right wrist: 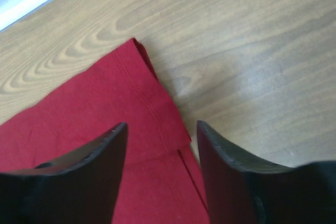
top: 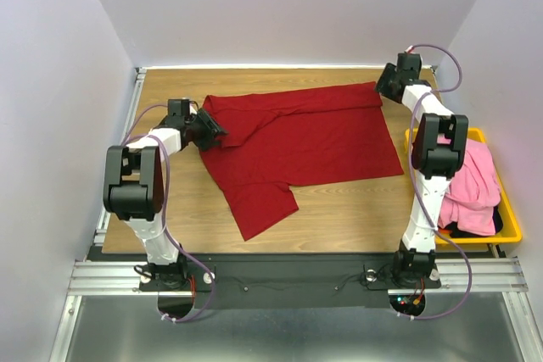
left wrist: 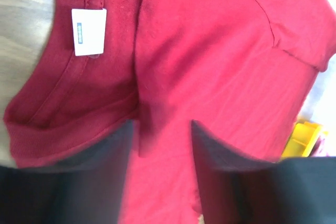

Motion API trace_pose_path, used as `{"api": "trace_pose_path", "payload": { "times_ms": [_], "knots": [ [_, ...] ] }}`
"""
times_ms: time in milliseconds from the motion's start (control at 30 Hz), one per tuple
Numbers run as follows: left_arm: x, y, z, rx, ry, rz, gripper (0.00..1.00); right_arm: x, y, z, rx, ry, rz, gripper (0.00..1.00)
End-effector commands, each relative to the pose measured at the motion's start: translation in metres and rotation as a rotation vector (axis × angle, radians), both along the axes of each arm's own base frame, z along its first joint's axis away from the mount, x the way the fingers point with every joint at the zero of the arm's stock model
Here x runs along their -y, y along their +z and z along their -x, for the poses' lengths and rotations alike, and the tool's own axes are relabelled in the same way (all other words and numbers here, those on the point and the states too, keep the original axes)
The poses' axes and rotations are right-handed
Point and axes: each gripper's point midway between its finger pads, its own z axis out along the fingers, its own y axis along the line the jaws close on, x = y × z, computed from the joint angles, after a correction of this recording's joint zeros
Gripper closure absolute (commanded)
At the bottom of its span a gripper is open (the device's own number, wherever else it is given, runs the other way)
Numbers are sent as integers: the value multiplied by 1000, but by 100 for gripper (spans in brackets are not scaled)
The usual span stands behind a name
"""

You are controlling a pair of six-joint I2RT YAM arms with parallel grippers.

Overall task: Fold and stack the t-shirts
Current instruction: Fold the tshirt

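- The left gripper (left wrist: 163,129) has its jaws apart. Red cloth shows in the gap, but nothing is pinched.
- The right gripper (right wrist: 161,129) has its jaws apart too. It hangs over a far corner of the same cloth.
- The dark red t-shirt (top: 305,137) lies in the middle of the table, partly folded over itself.
- A small white label (left wrist: 88,31) sits inside its collar, near the left gripper.
- The wooden table (top: 356,209) is light brown with wavy lines in the wood.
- A yellow bin (top: 509,226) sits at the right side of the table.
- In it, a pink t-shirt (top: 475,180) lies on a black t-shirt (top: 462,230).
- Pale walls (top: 297,6) stand close on three sides.
- A metal rail (top: 280,275) runs along the near edge.
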Motion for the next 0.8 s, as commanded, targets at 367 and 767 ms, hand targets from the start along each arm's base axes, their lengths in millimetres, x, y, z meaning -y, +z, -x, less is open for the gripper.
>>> {"api": "trace_pose_path", "payload": {
  "times_ms": [367,767],
  "knots": [
    [35,52,39,120,-133,-298,20,-66,12,132,-179,90,-145,45],
    [48,-28,100,-130,-338,-409,24,-98,-46,243,-441,131,-203,47]
  ]
}}
